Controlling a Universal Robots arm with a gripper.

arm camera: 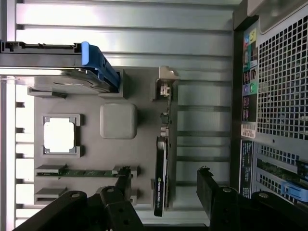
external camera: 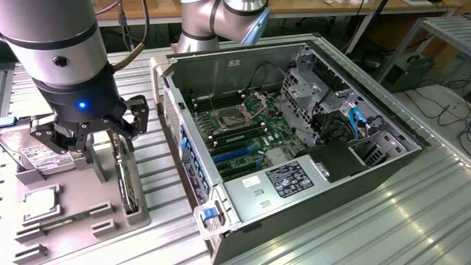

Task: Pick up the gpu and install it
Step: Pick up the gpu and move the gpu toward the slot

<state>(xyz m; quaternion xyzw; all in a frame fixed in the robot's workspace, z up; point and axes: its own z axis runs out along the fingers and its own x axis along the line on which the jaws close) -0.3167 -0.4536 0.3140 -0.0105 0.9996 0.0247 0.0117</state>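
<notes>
The gpu (external camera: 126,175) stands on edge in a slot of the grey holder tray (external camera: 74,210), at the exterior view's left. It is a thin card with a black face. In the wrist view the gpu (arm camera: 161,173) shows edge-on, its metal bracket (arm camera: 166,85) at one end. My gripper (external camera: 94,134) hovers just above the card, open. In the wrist view my gripper (arm camera: 163,184) straddles the card, one black finger (arm camera: 123,182) on each side and neither touching it.
The open computer case (external camera: 220,55) lies beside the tray, its motherboard (external camera: 246,132) and blue slots (external camera: 235,153) exposed. On the tray are a hard drive (arm camera: 62,79), a square CPU (arm camera: 59,134) and a memory stick (arm camera: 82,172). The case's rear panel (arm camera: 279,96) is close to the gpu.
</notes>
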